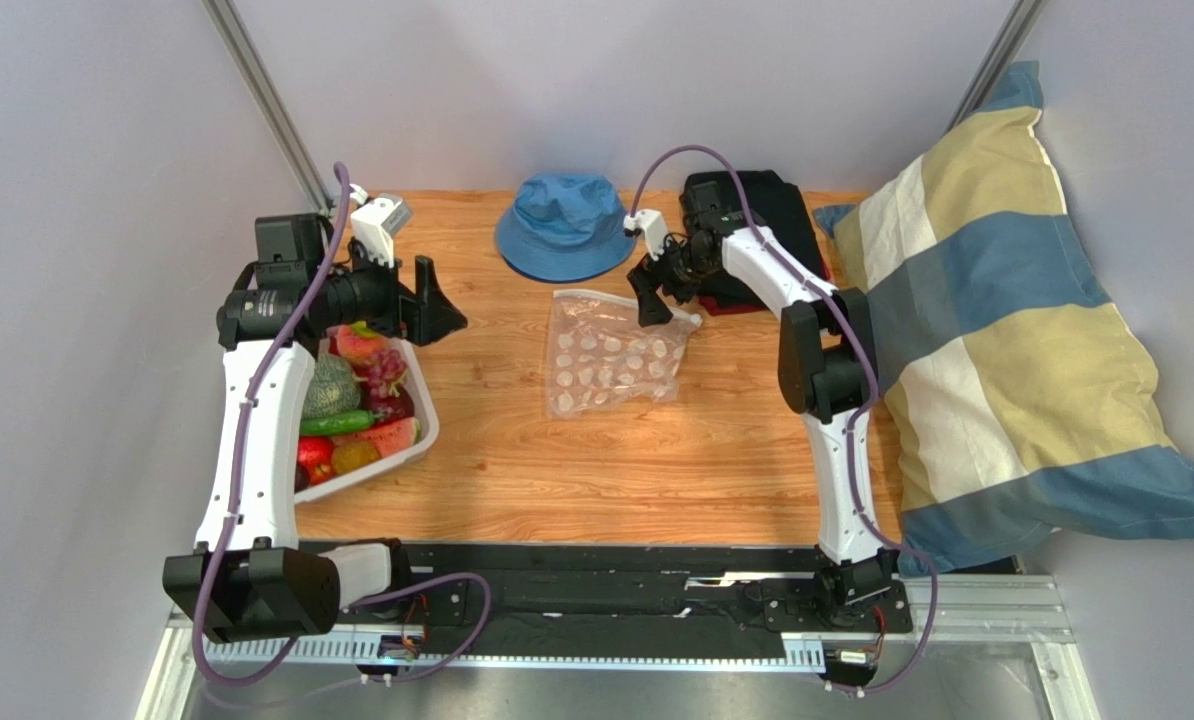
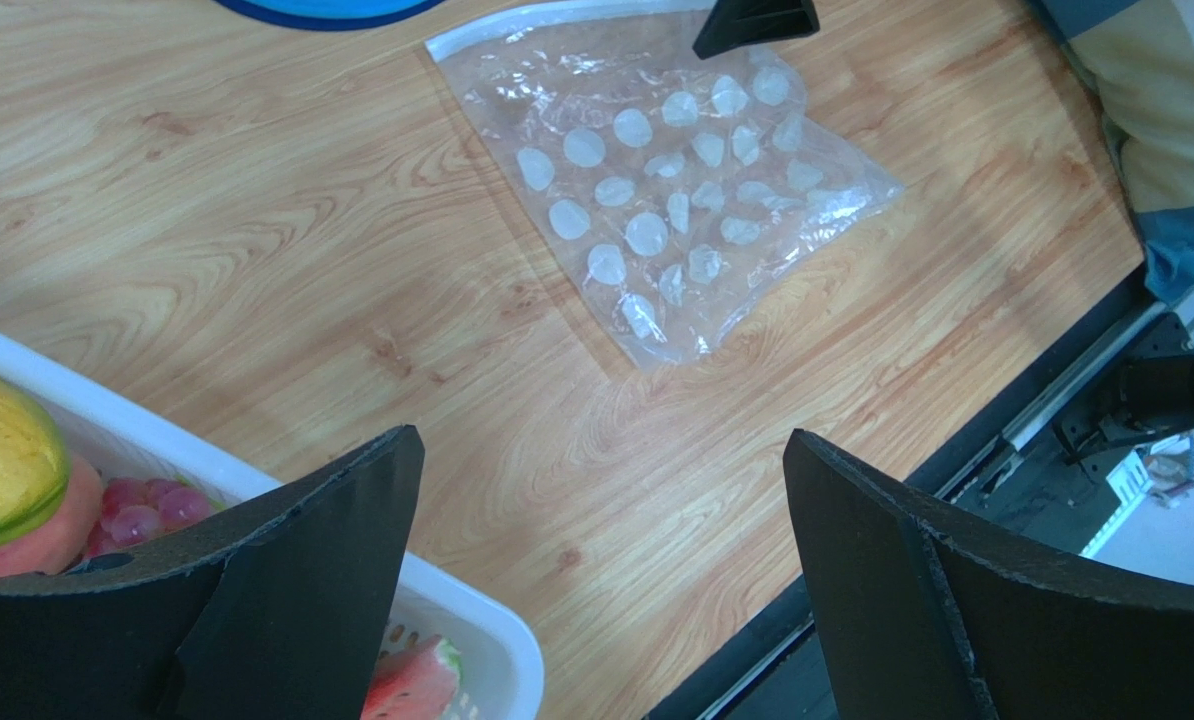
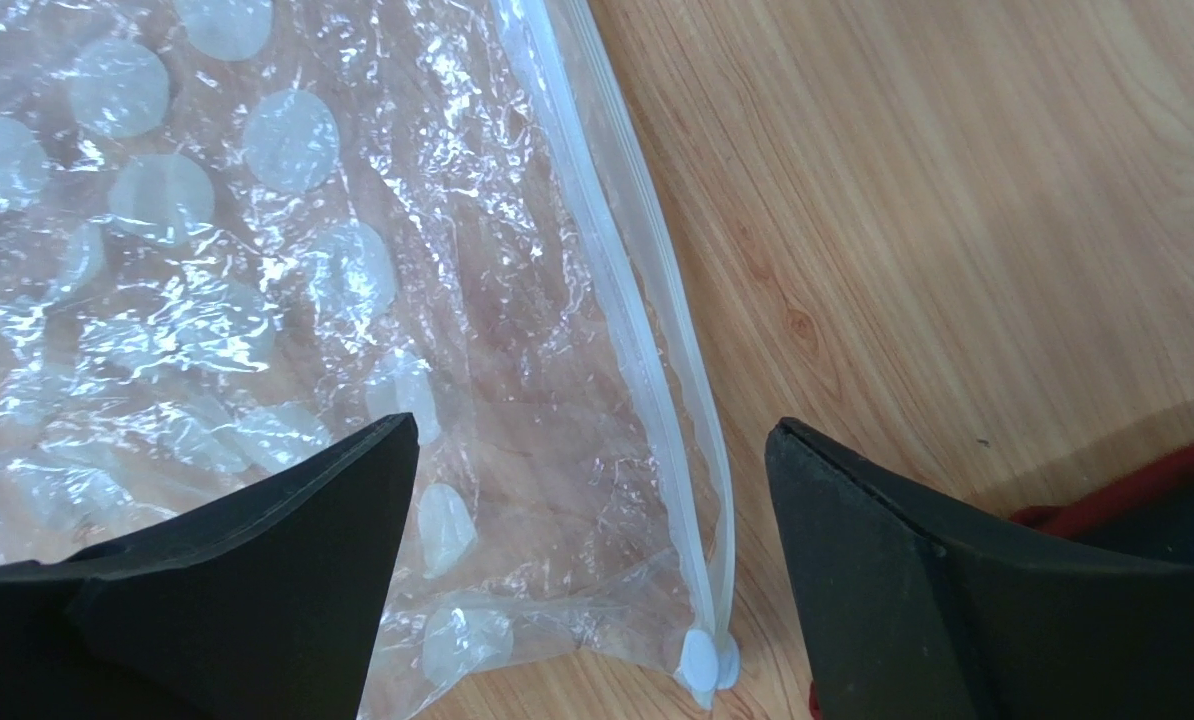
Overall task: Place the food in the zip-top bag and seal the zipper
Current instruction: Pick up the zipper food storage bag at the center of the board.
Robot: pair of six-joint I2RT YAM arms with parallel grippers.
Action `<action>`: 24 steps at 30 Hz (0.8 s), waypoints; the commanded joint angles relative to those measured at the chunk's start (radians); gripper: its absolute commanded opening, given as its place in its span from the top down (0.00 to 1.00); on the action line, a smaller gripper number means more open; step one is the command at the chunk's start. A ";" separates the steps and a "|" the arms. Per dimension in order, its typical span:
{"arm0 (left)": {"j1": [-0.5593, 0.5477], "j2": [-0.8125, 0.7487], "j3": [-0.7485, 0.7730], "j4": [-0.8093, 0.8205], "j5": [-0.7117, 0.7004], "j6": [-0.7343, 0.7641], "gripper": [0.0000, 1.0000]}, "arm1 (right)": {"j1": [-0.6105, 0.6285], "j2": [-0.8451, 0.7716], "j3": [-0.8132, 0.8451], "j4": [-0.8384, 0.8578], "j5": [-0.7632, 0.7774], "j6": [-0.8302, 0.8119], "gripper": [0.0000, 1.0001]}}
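A: What containers are there, and what do they hold?

B: Two. One white basket (image 1: 420, 408), at the left of the overhead view, holds the food (image 1: 355, 405). In it are a green squash (image 1: 333, 387), purple grapes (image 1: 387, 368), a cucumber (image 1: 336, 425), a watermelon slice (image 1: 393, 437) and red pieces. They overlap, so I cannot count them exactly. One zip-top bag (image 1: 614, 356) lies flat at the centre of the counter (image 1: 558, 465), and wood grain shows through its white dots.

A: And the pincers?

B: Two. The left pincer (image 2: 603, 450) is spread wide and grasps nothing, over the basket's upper right end. The right pincer (image 3: 588, 435) is also spread wide and released. Its fingers sit either side of the zipper (image 3: 641, 360), at the bag's upper right edge. Whether a fingertip touches the plastic, I cannot tell. One small white slider (image 3: 701, 657) sits at bottom centre of the right wrist view.

A: Anything else?

B: One blue hat (image 1: 566, 225) and one dark garment (image 1: 753, 203) along the top, and one striped pillow (image 1: 994, 330) at right.
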 commanded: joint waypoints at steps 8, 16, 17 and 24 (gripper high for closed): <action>0.003 0.007 0.026 -0.009 -0.019 0.027 0.01 | 0.049 0.048 0.014 -0.062 0.157 -0.191 0.33; 0.003 -0.016 0.006 0.005 -0.036 -0.005 0.01 | 0.055 0.007 0.018 -0.066 0.191 -0.158 1.00; 0.003 -0.016 -0.003 0.019 -0.042 -0.020 0.01 | 0.055 -0.007 0.020 -0.066 0.191 -0.147 1.00; -0.002 -0.065 -0.081 0.186 -0.155 -0.343 0.08 | 0.061 -0.246 -0.073 0.013 0.186 0.124 1.00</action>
